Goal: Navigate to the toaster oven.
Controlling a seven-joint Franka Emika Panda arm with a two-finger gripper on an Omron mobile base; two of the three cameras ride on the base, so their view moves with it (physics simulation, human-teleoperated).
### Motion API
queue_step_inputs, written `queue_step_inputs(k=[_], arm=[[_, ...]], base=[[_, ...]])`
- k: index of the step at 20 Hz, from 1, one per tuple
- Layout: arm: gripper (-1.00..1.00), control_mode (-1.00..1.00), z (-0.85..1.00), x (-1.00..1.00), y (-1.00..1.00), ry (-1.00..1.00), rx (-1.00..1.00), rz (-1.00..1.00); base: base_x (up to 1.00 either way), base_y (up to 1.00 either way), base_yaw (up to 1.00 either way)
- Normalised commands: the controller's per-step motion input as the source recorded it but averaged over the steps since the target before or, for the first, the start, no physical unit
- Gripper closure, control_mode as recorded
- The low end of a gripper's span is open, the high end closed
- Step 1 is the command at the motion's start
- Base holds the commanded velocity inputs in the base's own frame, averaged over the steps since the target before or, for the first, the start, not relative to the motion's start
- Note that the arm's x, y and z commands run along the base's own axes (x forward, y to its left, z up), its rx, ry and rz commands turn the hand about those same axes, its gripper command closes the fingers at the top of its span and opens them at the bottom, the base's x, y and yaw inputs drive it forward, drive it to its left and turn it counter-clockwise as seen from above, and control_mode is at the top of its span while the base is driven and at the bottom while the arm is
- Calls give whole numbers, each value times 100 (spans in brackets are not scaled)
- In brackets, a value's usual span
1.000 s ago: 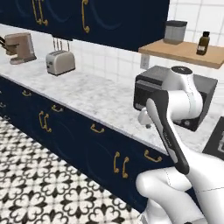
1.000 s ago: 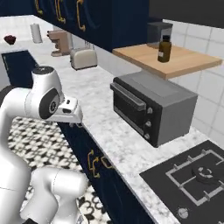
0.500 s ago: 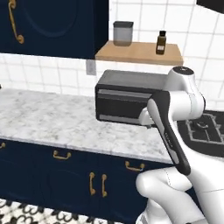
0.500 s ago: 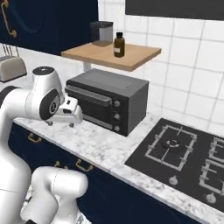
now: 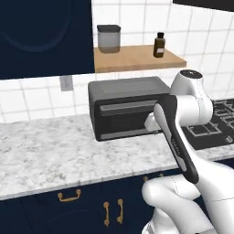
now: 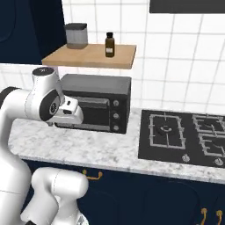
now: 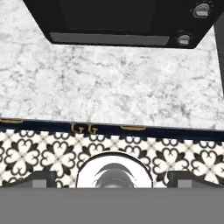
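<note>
The toaster oven [image 5: 123, 109] is a dark grey box with a wide glass door and a bar handle. It stands on the marble counter against the tiled wall, straight ahead of me. In the right base view the toaster oven [image 6: 102, 104] has three knobs on its right side. My arm is folded, and the hand hangs in front of the oven's door, above the floor short of the counter's edge. In the hand view the toaster oven [image 7: 114, 22] lies along the top edge. My gripper [image 7: 113, 178] points down over the floor, open and holding nothing.
A wooden shelf [image 5: 137, 59] above the oven carries a grey canister [image 5: 109, 38] and a brown bottle [image 5: 159, 45]. A black cooktop [image 6: 184, 136] lies right of the oven. Navy cabinets with brass handles [image 5: 68, 196] run under the marble counter [image 5: 45, 151]. The floor [image 7: 39, 153] is patterned tile.
The whole picture has shifted as the base drove: the oven went from the right side to the centre. The small toaster and coffee machine left the views. The arm's pose is unchanged.
</note>
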Motion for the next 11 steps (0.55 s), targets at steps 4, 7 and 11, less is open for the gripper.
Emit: queue_step_inputs(k=[4,7,11], arm=[[-100,100,0,0,0,0,0,0],[-100,100,0,0,0,0,0,0],[-100,100,0,0,0,0,0,0]], base=[[49,63,-54],[77,54,-20],[98,23,0]])
